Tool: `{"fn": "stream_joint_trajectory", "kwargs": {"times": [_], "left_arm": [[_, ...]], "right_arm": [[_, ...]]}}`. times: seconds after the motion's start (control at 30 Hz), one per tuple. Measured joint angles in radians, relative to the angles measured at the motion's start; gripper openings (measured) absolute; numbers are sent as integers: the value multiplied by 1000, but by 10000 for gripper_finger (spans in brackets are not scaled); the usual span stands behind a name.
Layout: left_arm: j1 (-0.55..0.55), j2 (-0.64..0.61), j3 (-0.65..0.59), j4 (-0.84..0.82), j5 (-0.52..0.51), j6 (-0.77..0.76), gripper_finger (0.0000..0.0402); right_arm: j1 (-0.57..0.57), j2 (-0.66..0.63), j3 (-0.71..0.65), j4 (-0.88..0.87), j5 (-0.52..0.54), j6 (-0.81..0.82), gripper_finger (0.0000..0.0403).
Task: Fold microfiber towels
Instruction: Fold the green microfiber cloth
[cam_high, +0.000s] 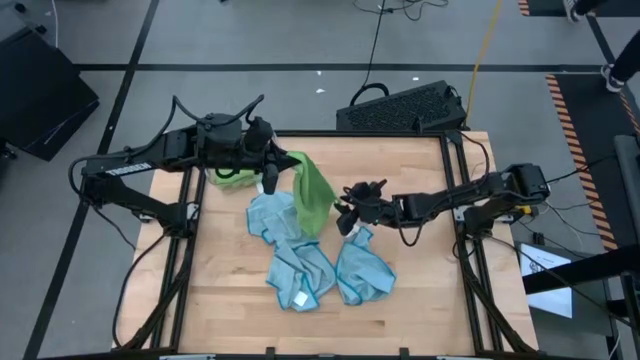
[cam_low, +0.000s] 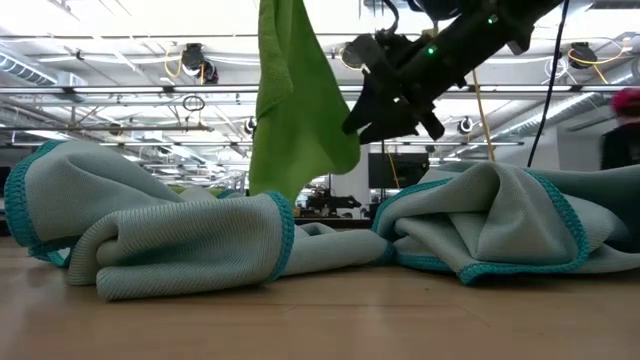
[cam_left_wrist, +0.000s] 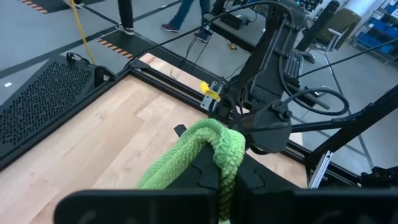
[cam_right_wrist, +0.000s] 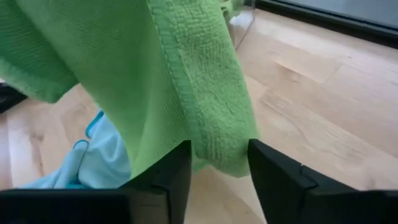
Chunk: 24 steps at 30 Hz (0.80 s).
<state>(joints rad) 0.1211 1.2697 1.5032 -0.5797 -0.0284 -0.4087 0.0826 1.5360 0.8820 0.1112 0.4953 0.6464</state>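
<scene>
A lime green towel (cam_high: 312, 190) hangs from my left gripper (cam_high: 270, 162), which is shut on its upper end above the table's far left. My right gripper (cam_high: 343, 212) reaches in from the right. Its fingers (cam_right_wrist: 180, 171) stand on either side of the towel's lower hanging corner (cam_right_wrist: 217, 143), with a gap still between them. Three light blue towels (cam_high: 272, 215) (cam_high: 300, 272) (cam_high: 362, 270) lie crumpled on the wood in the middle of the table. Another green towel (cam_high: 232, 178) lies under my left arm. My left gripper pinches a bunched upper part of the green towel (cam_left_wrist: 214, 146) between its two fingers, coming from the table's left and slanting a little downward. The towel (cam_low: 295, 110) hangs slack below the fingers. The blue towels in front hide its lowest edge. My right gripper has the towel's hemmed lower corner (cam_right_wrist: 224, 152) between its two fingers, which come from the table's right, slanting down. I cannot tell whether the fingers touch the cloth.
A black perforated panel (cam_high: 400, 105) lies beyond the table's far edge. Dark frame rails (cam_high: 455, 190) run along the table's sides. Bare wood (cam_high: 430, 300) shows at the near right. A person (cam_low: 625, 130) stands in the room behind.
</scene>
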Motion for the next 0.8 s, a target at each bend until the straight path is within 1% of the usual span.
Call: {"fn": "stream_joint_trajectory", "kwargs": {"times": [0.07, 0.17, 0.27, 0.47, 0.57, 0.73, 0.8], "left_arm": [[0, 0, 0, 0, 0, 10, 14], [0, 0, 0, 0, 1, 11, 10], [0, 0, 0, 0, 1, 10, 4], [-1, 0, 0, 0, 1, 12, 14], [-1, 0, 0, 0, 1, 19, 5], [0, 0, 0, 0, 2, 23, 13], [0, 0, 0, 0, 2, 26, 15]], "right_arm": [[-8, 0, -1, -2, 1, 2, 130], [-23, 0, -1, -3, 1, 4, 118], [-47, 0, -1, -6, 4, 4, 117], [-103, 0, -1, -8, 2, 22, 119], [-121, 0, -1, -4, -2, -10, 106], [-144, 16, -1, 57, -72, -100, 67], [-148, 32, -2, 84, -108, -138, 57]]}}
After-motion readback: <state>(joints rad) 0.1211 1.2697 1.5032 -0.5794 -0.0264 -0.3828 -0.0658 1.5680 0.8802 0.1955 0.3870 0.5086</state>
